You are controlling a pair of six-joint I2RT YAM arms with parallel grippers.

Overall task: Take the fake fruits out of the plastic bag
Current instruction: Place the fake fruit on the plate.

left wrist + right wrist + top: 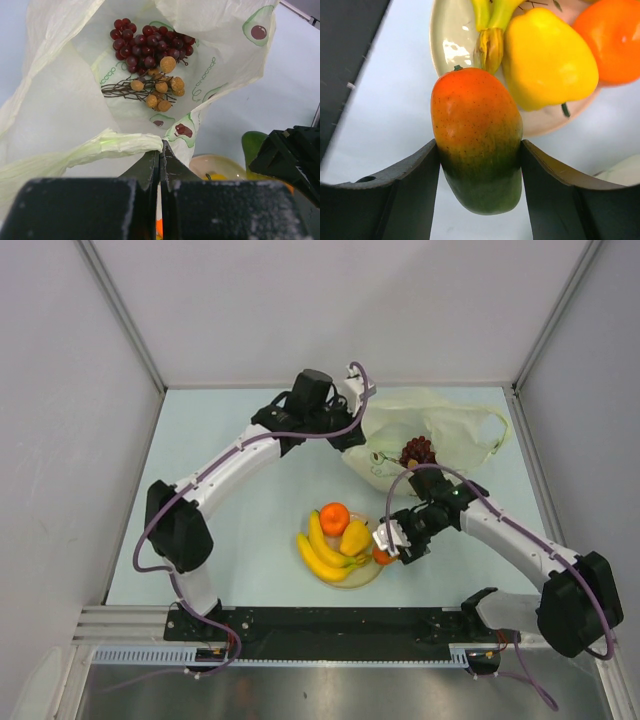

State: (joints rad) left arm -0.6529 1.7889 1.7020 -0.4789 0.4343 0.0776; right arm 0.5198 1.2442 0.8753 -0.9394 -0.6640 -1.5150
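The plastic bag (445,425) lies at the back right, its mouth held open. My left gripper (160,150) is shut on the bag's rim (125,144). Inside the bag lie dark purple grapes (150,44) and brown stemmed bits (159,90). My right gripper (479,147) is shut on the red-green mango (477,135), a finger on each side, at the right edge of the cream plate (362,576). On the plate lie yellow bananas (318,552), an orange (334,517) and a yellow lumpy fruit (354,537).
The right arm's wrist (455,502) sits just in front of the bag. Grey walls enclose the table on three sides. In the left wrist view the plate (217,167) and the right gripper's black body (290,160) appear past the bag.
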